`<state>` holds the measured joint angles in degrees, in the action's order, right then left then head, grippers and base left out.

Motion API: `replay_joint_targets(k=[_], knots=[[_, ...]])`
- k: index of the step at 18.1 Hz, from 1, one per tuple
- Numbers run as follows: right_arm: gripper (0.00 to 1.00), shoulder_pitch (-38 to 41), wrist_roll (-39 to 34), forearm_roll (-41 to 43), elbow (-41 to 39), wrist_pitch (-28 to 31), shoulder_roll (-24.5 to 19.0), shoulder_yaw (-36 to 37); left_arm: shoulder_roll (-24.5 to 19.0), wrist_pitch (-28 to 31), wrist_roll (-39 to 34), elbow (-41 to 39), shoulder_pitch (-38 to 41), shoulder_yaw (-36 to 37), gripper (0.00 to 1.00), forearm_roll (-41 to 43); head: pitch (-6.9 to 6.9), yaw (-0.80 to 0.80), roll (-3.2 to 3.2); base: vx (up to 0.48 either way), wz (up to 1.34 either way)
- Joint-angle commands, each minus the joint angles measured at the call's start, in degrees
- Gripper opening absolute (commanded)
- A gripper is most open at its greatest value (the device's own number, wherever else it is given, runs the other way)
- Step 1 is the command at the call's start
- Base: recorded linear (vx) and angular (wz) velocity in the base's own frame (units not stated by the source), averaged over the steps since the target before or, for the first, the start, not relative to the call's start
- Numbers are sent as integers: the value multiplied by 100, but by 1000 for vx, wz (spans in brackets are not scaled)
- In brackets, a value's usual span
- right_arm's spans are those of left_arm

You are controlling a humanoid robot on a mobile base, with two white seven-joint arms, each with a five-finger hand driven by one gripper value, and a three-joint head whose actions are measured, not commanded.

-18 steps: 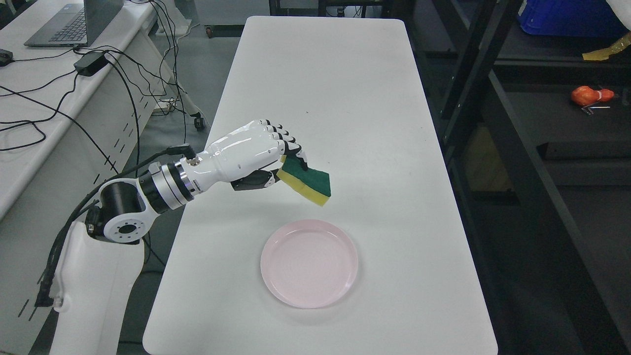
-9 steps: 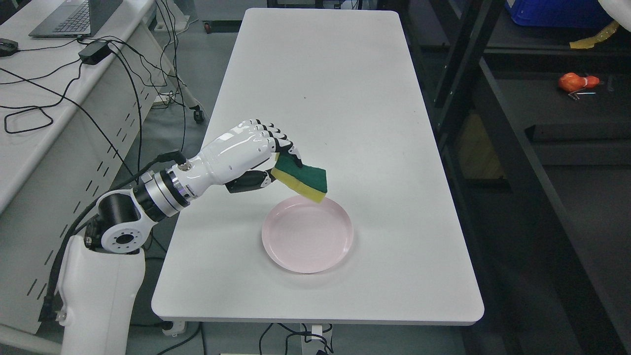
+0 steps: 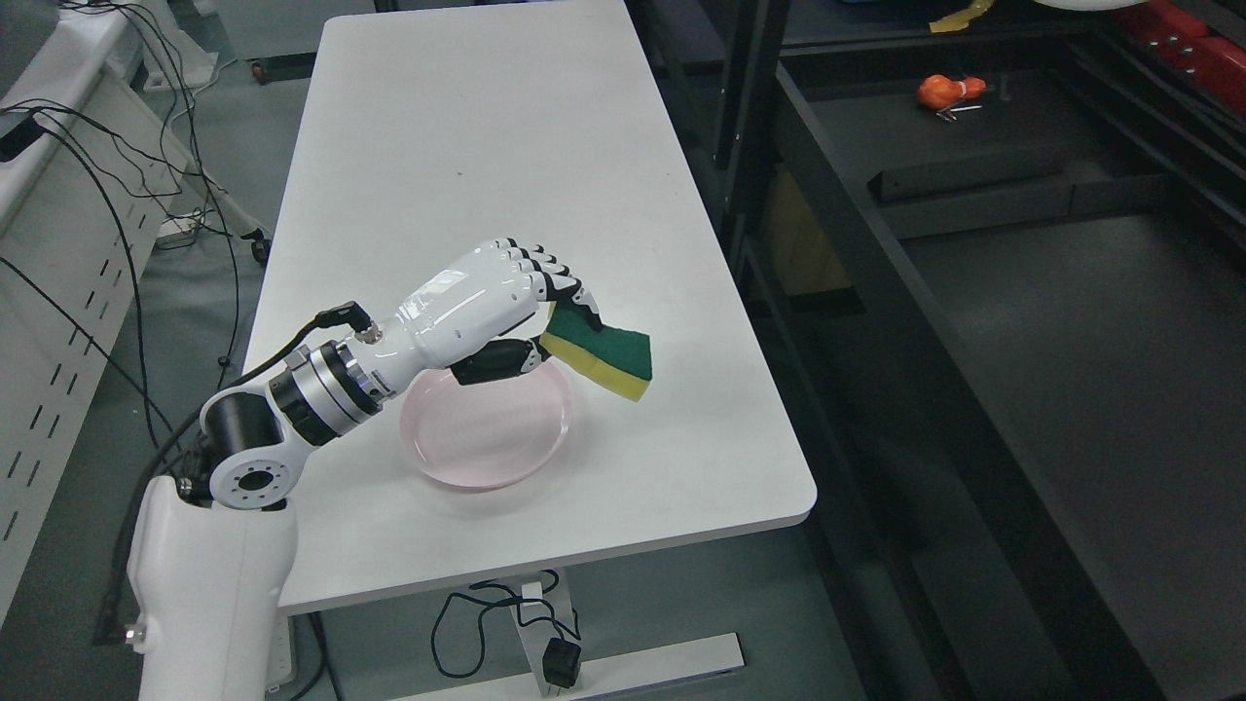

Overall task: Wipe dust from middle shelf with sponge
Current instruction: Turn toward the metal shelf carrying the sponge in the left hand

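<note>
My left hand [image 3: 545,321] holds a green and yellow sponge [image 3: 608,358] in the air, fingers curled over its left end and thumb beneath. The sponge hangs above the white table [image 3: 506,166], just right of a pink plate [image 3: 487,433]. A dark shelf unit stands to the right of the table; its broad dark shelf surface [image 3: 1051,321] lies well to the right of the sponge. My right arm does not show.
An orange object [image 3: 942,90] lies at the back of the shelf. Black upright posts [image 3: 745,117] stand between table and shelf. Cables [image 3: 146,146] trail over a white desk on the left. More cable and a power brick [image 3: 560,662] lie under the table.
The whole picture has shifted left and backed away, so the camera has turned toward the shelf. My left hand keeps the sponge in the same grasp.
</note>
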<state>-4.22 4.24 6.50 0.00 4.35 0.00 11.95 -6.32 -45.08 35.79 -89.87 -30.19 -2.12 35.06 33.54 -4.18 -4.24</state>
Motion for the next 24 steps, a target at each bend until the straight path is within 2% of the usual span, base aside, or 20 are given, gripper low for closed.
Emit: replay_joint_targets(k=[1,9,21,24], knots=[[100,0,-2,0,-100,5,100,1,201,8,7,4,13,184,0,-8,0,0,0,-169,-491],[100,0,-2,0,-100,5,100,1,236,8,129,268,312,1107,1,28,0,0,0,-189,-483],[100,0,-2,0,-100,5,100,1,532,8,262,470,304,1257,1,-16,0,0,0,-206,-459],[100,0,-2,0,-100,5,100,1,532,8,262,496,208,1599,1,1,0,0,0,-221,-554]])
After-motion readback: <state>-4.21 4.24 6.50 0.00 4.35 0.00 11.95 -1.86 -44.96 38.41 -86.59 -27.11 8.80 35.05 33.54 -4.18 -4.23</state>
